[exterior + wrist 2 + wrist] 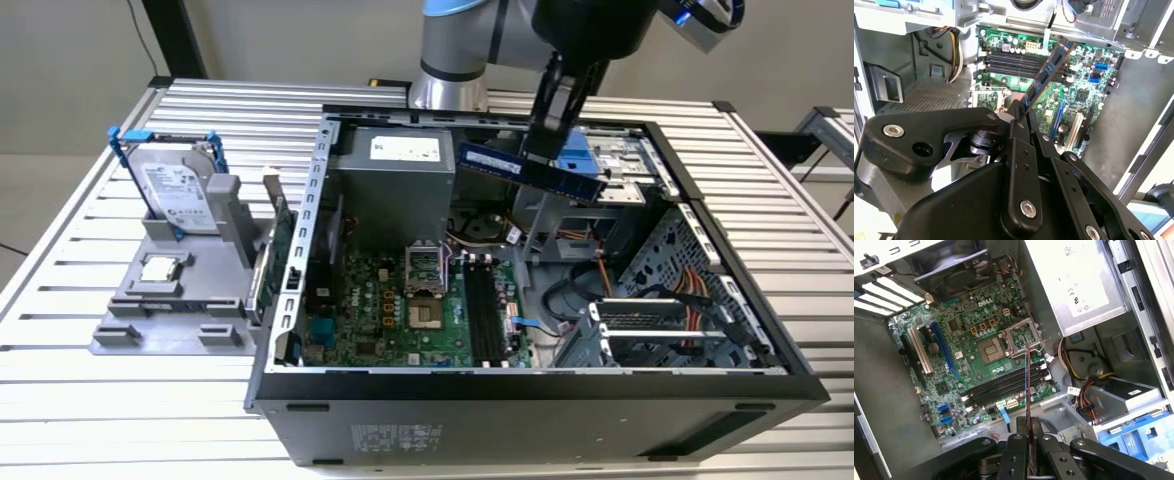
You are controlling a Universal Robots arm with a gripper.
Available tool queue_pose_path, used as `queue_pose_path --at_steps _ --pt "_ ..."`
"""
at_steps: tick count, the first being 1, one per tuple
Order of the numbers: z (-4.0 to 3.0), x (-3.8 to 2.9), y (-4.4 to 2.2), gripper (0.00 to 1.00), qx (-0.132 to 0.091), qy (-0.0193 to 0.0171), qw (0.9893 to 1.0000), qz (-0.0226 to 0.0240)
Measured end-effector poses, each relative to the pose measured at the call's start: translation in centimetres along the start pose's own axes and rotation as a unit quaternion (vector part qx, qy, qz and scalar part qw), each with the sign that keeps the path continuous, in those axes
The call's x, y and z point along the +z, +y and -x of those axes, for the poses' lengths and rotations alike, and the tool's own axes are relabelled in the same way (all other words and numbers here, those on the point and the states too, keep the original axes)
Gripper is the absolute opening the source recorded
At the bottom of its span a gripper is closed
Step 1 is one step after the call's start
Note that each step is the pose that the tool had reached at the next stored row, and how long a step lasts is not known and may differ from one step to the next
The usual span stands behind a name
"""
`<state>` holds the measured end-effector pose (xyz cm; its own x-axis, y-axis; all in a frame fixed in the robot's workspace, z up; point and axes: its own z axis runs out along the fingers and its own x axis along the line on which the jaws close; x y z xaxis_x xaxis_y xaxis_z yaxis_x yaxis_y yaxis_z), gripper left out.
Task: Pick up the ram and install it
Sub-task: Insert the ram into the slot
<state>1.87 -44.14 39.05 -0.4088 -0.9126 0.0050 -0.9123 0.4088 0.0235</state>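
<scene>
Gripper [547, 150] clamped on the ram [491, 161], fingers pinching it partway along its length. In the exterior view the stick hangs in the air at upper centre-right of the frame, over the rear half of the open computer case [534, 420] and, by my judgement, well clear of the motherboard [380, 310]. Ram long axis runs roughly across the frame, sloping slightly down toward the exterior view's right. The empty memory slots [483, 315] lie lower in the frame, their long axis running up-and-down, so the two axes cross rather than match. Second wrist view agrees: ram [1050, 67] juts out from the gripper [1021, 111] at an angle across the slots [1019, 60]. First wrist view shows the ram [1027, 390] edge-on.
</scene>
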Motion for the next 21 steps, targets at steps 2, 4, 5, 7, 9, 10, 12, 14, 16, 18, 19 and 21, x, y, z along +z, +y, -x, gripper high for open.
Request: queue_pose_path --at_steps 2,4,5,7,9,10,12,14,16,18,19,21 --pt "0.00 0.00 0.00 0.00 0.005 -0.0001 1.0000 0.0000" --pt "0.00 0.00 0.00 0.00 0.010 -0.0003 0.9999 0.0001" --pt "0.00 0.00 0.00 0.00 0.013 -0.0003 0.9999 0.0001" --pt "0.00 0.00 0.00 0.00 0.020 -0.0005 0.9998 0.0001" --pt "0.00 0.00 0.00 0.00 0.027 -0.0006 0.9996 0.0001" --pt "0.00 0.00 0.00 0.00 0.031 -0.0007 0.9995 0.0001" --pt "0.00 0.00 0.00 0.00 0.037 -0.0009 0.9993 0.0002" --pt "0.00 0.00 0.00 0.00 0.044 -0.0010 0.9990 0.0002" --pt "0.00 0.00 0.00 0.00 0.052 -0.0012 0.9986 0.0003" --pt "0.00 0.00 0.00 0.00 0.060 -0.0014 0.9982 0.0003" --pt "0.00 0.00 0.00 0.00 0.064 -0.0015 0.9980 0.0003" --pt "0.00 0.00 0.00 0.00 0.071 -0.0017 0.9975 0.0004"
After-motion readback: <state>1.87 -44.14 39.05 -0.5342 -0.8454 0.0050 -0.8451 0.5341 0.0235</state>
